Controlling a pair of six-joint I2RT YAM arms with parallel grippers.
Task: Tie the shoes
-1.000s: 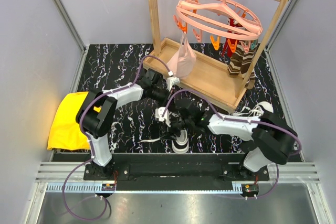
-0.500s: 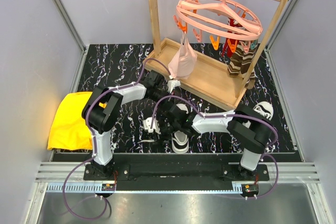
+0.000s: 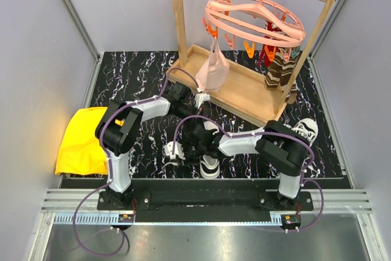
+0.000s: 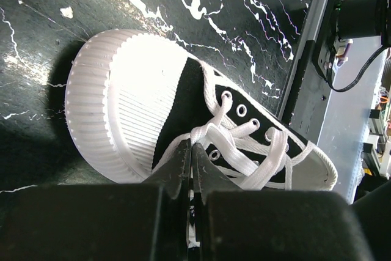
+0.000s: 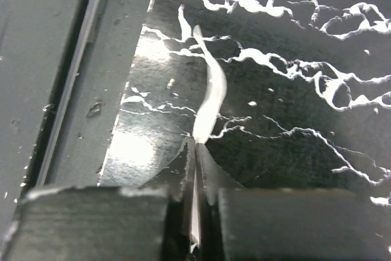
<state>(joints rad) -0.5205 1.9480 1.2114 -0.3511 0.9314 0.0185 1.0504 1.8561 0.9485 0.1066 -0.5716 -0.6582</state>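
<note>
One white shoe (image 3: 210,164) with black trim lies near the front middle of the table, partly under my right arm. Its ribbed white toe cap (image 4: 116,114) and criss-crossed laces (image 4: 256,151) fill the left wrist view. My left gripper (image 4: 191,145) is shut on a lace loop just over the eyelets; in the top view it (image 3: 201,98) sits behind the shoe. My right gripper (image 5: 197,145) is shut on a flat white lace end (image 5: 209,99) low over the table, left of the shoe (image 3: 172,150). The other shoe (image 3: 303,129) rests at the right.
A wooden rack (image 3: 238,90) stands behind, with a pink clip hanger (image 3: 253,19), brown striped socks (image 3: 280,71) and a pale garment (image 3: 214,68). A yellow cloth (image 3: 82,142) lies at the left edge. The table's front edge and metal rail (image 5: 73,90) run close beside my right gripper.
My right arm swung left across the shoe, and its jaws, open half a second ago, have shut on the lace end. My left gripper stayed shut, barely moving.
</note>
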